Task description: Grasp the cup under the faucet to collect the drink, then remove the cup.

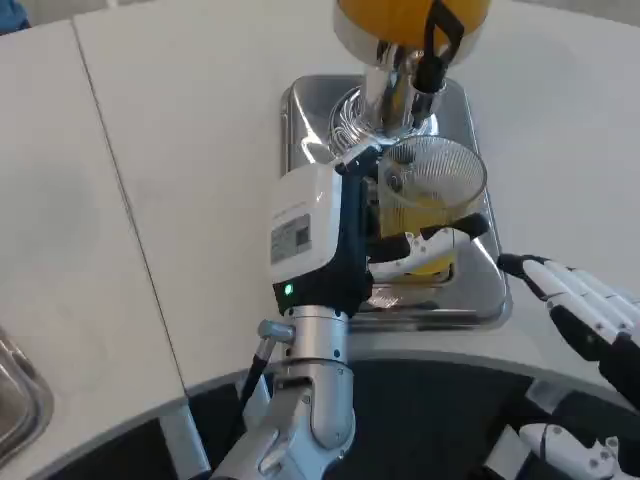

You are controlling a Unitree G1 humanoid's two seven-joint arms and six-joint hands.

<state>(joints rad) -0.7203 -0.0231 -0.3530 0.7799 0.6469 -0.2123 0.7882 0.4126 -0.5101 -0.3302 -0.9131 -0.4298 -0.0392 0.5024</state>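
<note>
White and black fingers (425, 245) of the left hand (330, 235) wrap around the lower part of the ribbed clear cup (432, 195), which is held just right of centre above the metal drip tray (480, 300), below the faucet (395, 95) of the orange drink dispenser (410, 20) at the top of the frame. Yellow drink shows in the cup, so the filling step looks under way or near done; the next move calls for an upright, level carry clear of the spout. The right hand (585, 300) waits at the lower right beside the tray, fingers straight, holding nothing.

Unreadable label on left robot hand (318, 240)
</note>
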